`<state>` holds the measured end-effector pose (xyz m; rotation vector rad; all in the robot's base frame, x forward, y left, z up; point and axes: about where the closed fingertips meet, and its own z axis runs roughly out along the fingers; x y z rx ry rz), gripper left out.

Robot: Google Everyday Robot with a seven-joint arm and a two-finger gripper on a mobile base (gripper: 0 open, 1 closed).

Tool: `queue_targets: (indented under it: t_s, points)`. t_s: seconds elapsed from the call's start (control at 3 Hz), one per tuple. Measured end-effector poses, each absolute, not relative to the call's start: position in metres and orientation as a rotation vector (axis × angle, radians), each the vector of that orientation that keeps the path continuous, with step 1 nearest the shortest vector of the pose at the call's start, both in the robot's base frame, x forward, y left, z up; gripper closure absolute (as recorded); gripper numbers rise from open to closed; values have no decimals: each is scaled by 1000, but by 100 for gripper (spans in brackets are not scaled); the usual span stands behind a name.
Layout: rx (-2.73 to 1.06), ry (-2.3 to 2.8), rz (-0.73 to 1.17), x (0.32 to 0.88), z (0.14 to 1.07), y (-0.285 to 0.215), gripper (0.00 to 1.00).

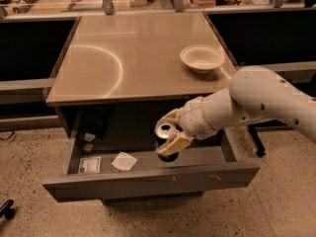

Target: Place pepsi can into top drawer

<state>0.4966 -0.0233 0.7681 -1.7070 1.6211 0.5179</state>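
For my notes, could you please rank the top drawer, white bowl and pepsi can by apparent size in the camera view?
1. top drawer
2. white bowl
3. pepsi can, held by the claw over the drawer

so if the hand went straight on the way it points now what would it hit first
Probably the floor of the top drawer, just under the pepsi can the hand holds; depth is hard to judge.

Gripper (162,137) over top drawer (148,182); pepsi can (164,129) side hidden
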Motion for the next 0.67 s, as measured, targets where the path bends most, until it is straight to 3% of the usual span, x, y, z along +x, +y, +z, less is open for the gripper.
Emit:
queue_targets:
  t_s: [0.67]
  points:
    - [-1661,1621,461,525,733,-28,100]
